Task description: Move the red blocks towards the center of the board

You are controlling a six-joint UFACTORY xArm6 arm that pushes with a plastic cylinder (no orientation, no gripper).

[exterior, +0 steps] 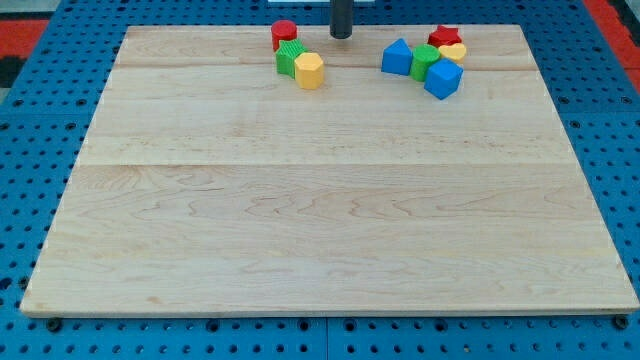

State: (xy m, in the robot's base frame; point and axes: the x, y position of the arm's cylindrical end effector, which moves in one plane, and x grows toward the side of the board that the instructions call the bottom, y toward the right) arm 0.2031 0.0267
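A red cylinder (284,34) stands near the board's top edge, left of centre, touching a green block (290,58) below it. A red star-shaped block (444,37) sits at the top right, at the back of a cluster. My tip (341,36) is on the board near the top edge, to the right of the red cylinder and left of the right cluster, apart from all blocks.
A yellow hexagonal block (310,71) touches the green block. The right cluster holds a blue block (397,58), a green cylinder (424,62), a yellow block (453,51) and a blue cube (443,79). The wooden board (330,200) lies on a blue pegboard (40,120).
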